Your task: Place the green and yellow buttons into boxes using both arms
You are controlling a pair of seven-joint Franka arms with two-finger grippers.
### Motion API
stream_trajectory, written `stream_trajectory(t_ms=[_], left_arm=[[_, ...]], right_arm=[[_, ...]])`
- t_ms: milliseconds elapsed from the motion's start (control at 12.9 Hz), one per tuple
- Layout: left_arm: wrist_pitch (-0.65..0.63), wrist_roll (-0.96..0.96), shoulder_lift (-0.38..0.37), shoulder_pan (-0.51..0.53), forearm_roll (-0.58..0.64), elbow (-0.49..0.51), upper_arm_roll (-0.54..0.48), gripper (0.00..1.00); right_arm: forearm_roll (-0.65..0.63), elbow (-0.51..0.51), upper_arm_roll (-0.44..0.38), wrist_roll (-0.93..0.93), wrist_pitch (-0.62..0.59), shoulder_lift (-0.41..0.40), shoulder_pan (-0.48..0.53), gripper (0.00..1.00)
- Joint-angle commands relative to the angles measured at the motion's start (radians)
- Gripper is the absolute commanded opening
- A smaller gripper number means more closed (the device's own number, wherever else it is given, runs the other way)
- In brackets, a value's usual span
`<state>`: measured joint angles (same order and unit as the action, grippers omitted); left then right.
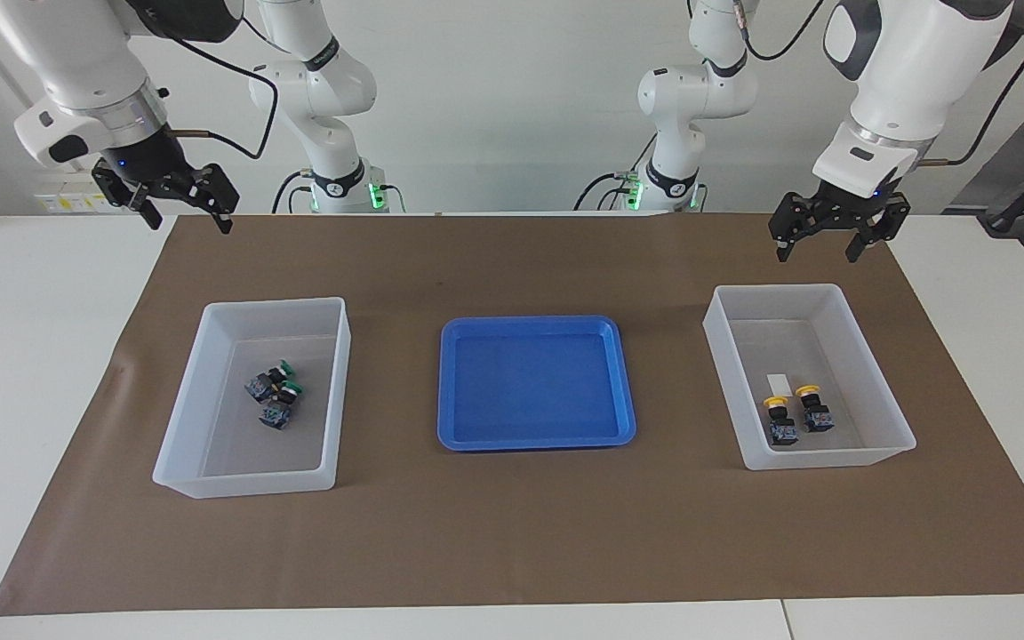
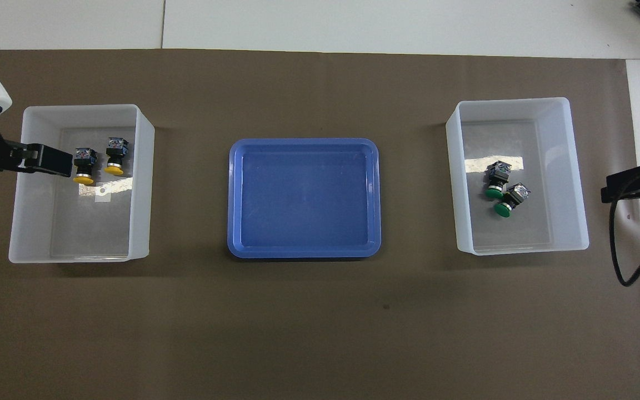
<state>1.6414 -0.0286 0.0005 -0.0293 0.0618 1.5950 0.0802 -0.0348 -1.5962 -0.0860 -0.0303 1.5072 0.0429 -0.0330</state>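
Note:
Two yellow buttons (image 1: 796,418) lie side by side in the box (image 1: 779,289) at the left arm's end; they also show in the overhead view (image 2: 99,161). Two green buttons (image 1: 274,393) lie together in the box (image 1: 272,302) at the right arm's end, and show in the overhead view too (image 2: 502,191). My left gripper (image 1: 817,252) is open and empty, raised well above the yellow buttons' box. My right gripper (image 1: 189,222) is open and empty, high over the mat's side edge, beside the green buttons' box.
An empty shallow blue tray (image 1: 534,382) sits in the middle of the brown mat between the two boxes. A small white label (image 1: 779,384) lies in the box with the yellow buttons. White table surrounds the mat.

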Motion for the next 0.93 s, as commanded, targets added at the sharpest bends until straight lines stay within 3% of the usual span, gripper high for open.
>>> stream_trajectory(t_ms=[0,309,850], left_arm=[[-0.080,-0.022,0.003,0.000,-0.019,-0.045,-0.007,1.00],[-0.097,-0.030,0.004,-0.129,-0.056,-0.070,-0.149,1.00],[-0.087,-0.033,-0.002,-0.118,-0.056,-0.038,-0.148,1.00]], right_arm=[[-0.011,-0.031,0.000,-0.010,0.021,0.025,-0.002,1.00],[-0.011,-0.031,0.000,-0.010,0.022,0.025,-0.004,1.00],[-0.011,-0.031,0.000,-0.010,0.022,0.025,-0.004,1.00]])
